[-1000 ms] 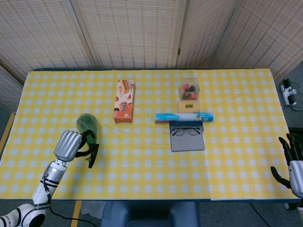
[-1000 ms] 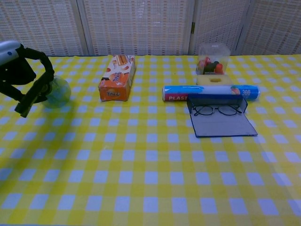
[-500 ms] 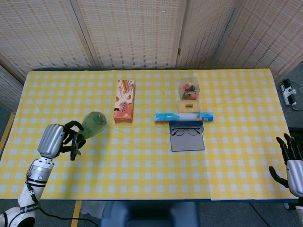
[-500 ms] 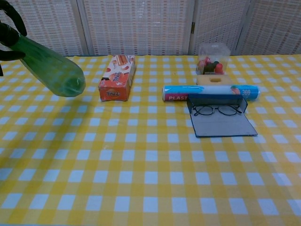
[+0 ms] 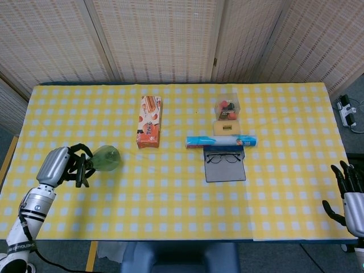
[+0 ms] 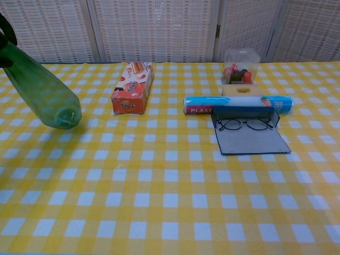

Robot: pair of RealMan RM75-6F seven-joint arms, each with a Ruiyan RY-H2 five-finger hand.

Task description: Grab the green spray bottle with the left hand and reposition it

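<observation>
My left hand [image 5: 63, 165] holds the green spray bottle [image 5: 103, 159] by its top end, near the table's left edge. The bottle is lifted off the cloth and tilted, its round base pointing right and down. In the chest view the green bottle [image 6: 41, 91] slants in from the upper left corner, and only dark fingers of the left hand [image 6: 4, 40] show at the frame's edge. My right hand [image 5: 348, 196] hangs off the table's right front corner with fingers spread and nothing in it.
An orange biscuit box [image 5: 149, 121] lies behind and right of the bottle. A blue plastic-wrap roll [image 5: 220, 140], a grey case with glasses [image 5: 224, 162] and a clear box of small items [image 5: 227, 109] sit mid-right on the yellow checked tablecloth [image 5: 170, 193].
The left hand has pulled back toward the table's left edge, carrying the bottle with it. The bottle has tipped from lying near the cloth to a lifted slant, then sunk slightly.
</observation>
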